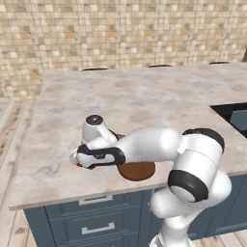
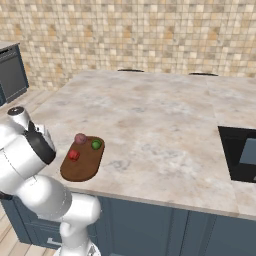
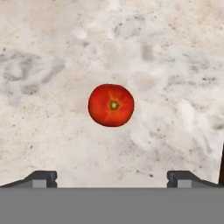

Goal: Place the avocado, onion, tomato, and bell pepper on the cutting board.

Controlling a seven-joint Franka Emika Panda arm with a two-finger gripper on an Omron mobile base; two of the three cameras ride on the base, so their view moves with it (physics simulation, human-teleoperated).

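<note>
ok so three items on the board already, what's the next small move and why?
Probably move the open gripper sideways and down over the tomato. In the hand view it lies alone on the bare counter, ahead of the spread fingertips, not yet grasped, while the onion, avocado and bell pepper sit on the cutting board.
</note>
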